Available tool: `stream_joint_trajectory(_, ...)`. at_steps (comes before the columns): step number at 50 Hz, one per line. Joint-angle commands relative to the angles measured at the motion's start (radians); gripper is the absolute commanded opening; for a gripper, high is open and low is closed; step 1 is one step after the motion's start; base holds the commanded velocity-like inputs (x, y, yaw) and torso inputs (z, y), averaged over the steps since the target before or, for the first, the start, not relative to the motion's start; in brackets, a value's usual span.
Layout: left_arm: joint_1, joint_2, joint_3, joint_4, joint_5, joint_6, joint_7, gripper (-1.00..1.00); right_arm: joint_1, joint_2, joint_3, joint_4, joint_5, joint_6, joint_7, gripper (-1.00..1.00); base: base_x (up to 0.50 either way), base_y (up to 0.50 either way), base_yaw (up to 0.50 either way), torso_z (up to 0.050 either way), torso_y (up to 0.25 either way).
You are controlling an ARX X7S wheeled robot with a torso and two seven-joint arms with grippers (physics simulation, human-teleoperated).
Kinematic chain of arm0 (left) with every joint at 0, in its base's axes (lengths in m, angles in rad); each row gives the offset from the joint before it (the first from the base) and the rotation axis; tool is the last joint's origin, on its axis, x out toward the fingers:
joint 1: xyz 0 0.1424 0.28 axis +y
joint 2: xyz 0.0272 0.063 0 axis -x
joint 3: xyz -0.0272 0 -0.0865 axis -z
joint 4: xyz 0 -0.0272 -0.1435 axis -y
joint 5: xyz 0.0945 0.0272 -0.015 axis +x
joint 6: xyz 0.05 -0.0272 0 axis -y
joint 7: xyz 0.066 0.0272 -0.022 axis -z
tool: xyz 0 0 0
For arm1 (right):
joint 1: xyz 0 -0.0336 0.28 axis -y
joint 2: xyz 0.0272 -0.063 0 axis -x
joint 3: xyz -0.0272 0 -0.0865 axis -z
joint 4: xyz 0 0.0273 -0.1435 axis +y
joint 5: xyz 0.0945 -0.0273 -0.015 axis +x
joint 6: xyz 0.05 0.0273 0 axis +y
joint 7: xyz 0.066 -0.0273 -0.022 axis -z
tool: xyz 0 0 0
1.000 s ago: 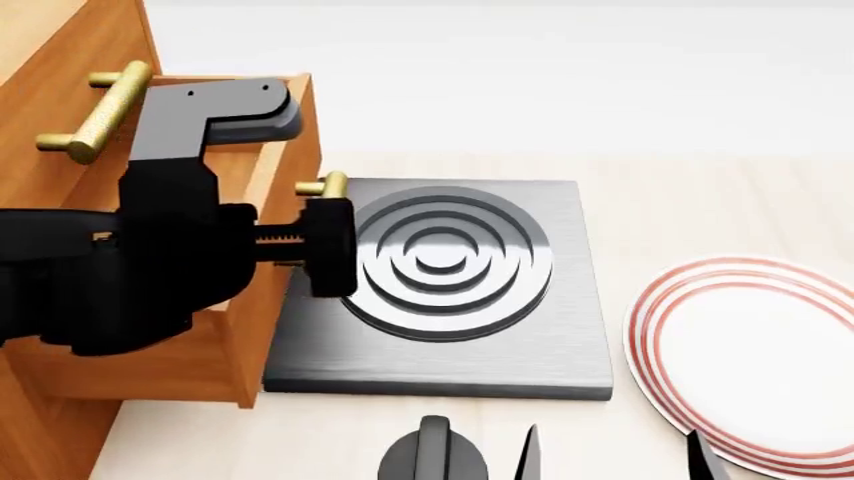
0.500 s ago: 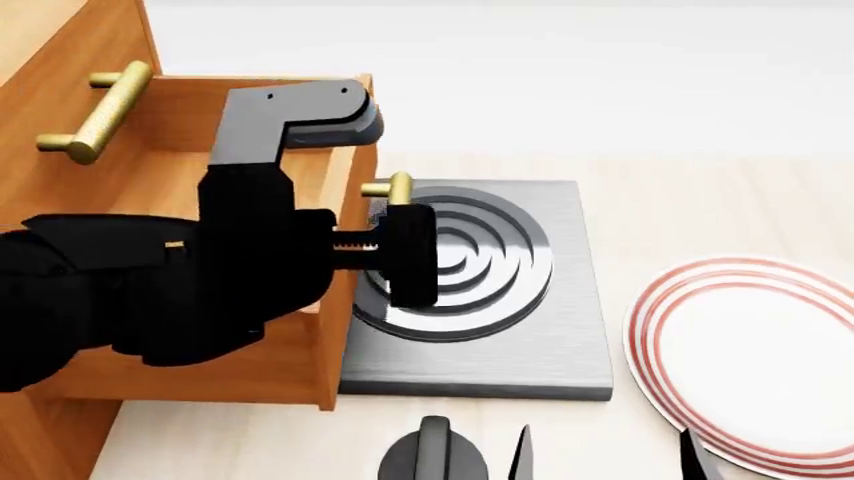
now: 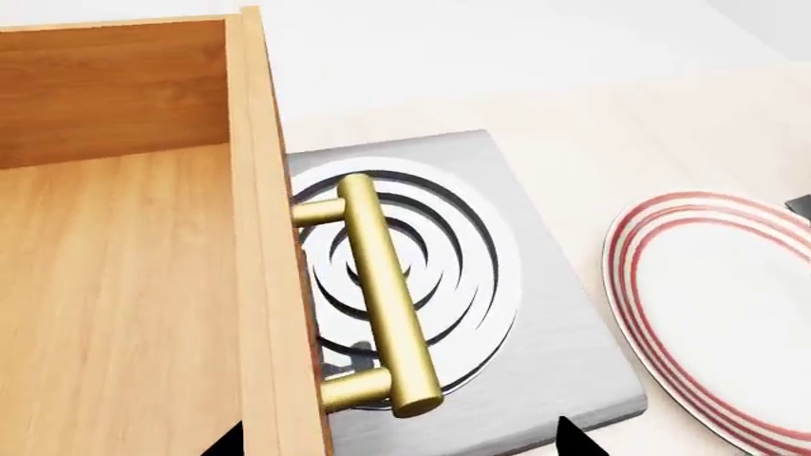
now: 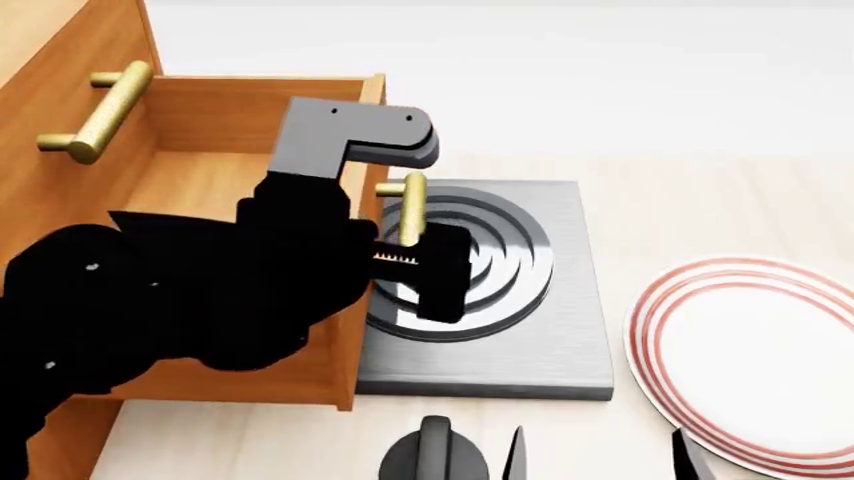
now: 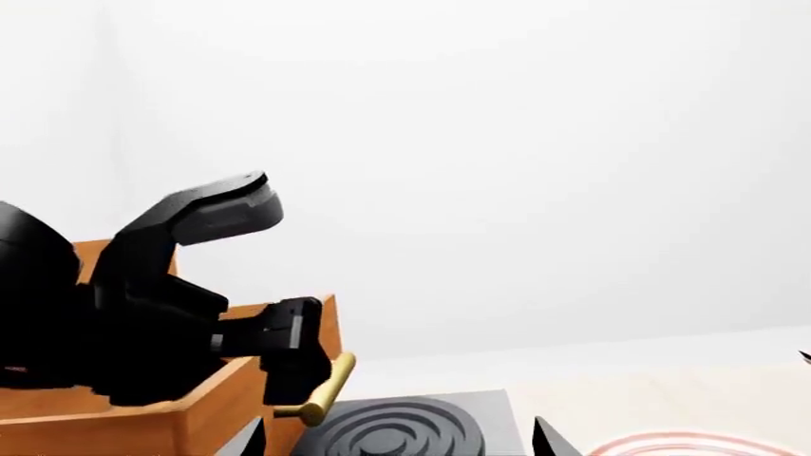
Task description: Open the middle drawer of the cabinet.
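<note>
Drawer (image 4: 200,190) pulled well out of the cabinet (image 4: 54,90), its box hanging over the near edge of the grey ringed hotplate (image 4: 534,300) on the bench (image 4: 694,200). This is the middle drawer, the one under the front with the topmost brass handle (image 4: 100,110). Its own brass handle (image 3: 380,304) runs along the drawer front, lengthwise across the pull direction. The left pincer (image 4: 420,255) sits right at that bar, on the side away from the cabinet, but whether its tips are pinching the bar or merely spread around it I cannot tell. The right pincer (image 4: 601,455) hangs low, well apart from the drawer, tips spread and empty, beside a red-ringed plate (image 4: 747,350). The left arm is plainly the nearer; any further pull would run straight away from the cabinet face.
</note>
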State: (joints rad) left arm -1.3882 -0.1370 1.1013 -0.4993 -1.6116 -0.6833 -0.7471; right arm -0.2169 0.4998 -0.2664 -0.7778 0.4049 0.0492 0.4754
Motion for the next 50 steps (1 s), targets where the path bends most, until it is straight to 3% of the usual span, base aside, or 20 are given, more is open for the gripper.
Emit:
stream_joint_trajectory(1,0.025,0.112,-0.017,0.031,-0.183,0.130,0.143,1.00,0.003,0.001,-0.006,0.000,-0.002,0.002,0.000,1.00,0.01,-0.01,-0.01,0.000,0.000)
stream_joint_trajectory(10,0.042,0.096,-0.013,0.073,-0.126,0.211,0.183,1.00,0.004,0.002,-0.009,0.000,-0.004,0.003,0.003,1.00,0.01,-0.01,-0.01,-0.001,0.000)
stream_joint_trajectory(23,0.020,0.050,0.031,0.159,0.169,0.436,0.126,1.00,0.001,0.008,-0.002,-0.002,0.006,-0.002,0.007,1.00,0.01,-0.01,-0.02,-0.001,0.000)
stream_joint_trajectory(32,-0.004,0.031,0.062,0.130,0.275,0.478,0.069,1.00,0.001,0.010,-0.003,-0.003,0.006,-0.003,0.009,1.00,0.00,-0.01,-0.01,0.000,0.000)
stream_joint_trajectory(50,-0.073,0.014,0.063,0.127,0.278,0.440,0.032,1.00,-0.005,0.016,-0.002,-0.007,0.008,-0.010,0.013,1.00,0.00,0.00,0.00,0.000,0.000)
